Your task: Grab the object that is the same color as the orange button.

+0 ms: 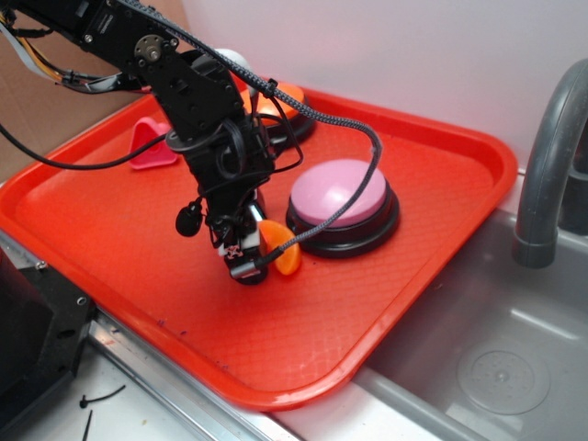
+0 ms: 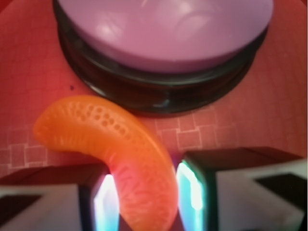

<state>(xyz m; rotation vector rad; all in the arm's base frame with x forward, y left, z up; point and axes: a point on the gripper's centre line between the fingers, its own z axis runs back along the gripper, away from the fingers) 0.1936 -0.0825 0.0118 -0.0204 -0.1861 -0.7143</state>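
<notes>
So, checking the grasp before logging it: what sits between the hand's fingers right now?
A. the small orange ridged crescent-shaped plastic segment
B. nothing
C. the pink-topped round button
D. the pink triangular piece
A: the wrist view shows the small orange ridged crescent-shaped plastic segment between the fingers of the hand, just in front of the pink-topped round button.

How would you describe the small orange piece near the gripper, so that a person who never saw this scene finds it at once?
Start at the red tray beside the sink and find the pink-topped button near its middle. Just in front of that button, the gripper has its fingers on either side of a small orange segment toy. It is crescent-shaped with a ridged surface, unlike the round buttons and the pink triangular piece.
</notes>
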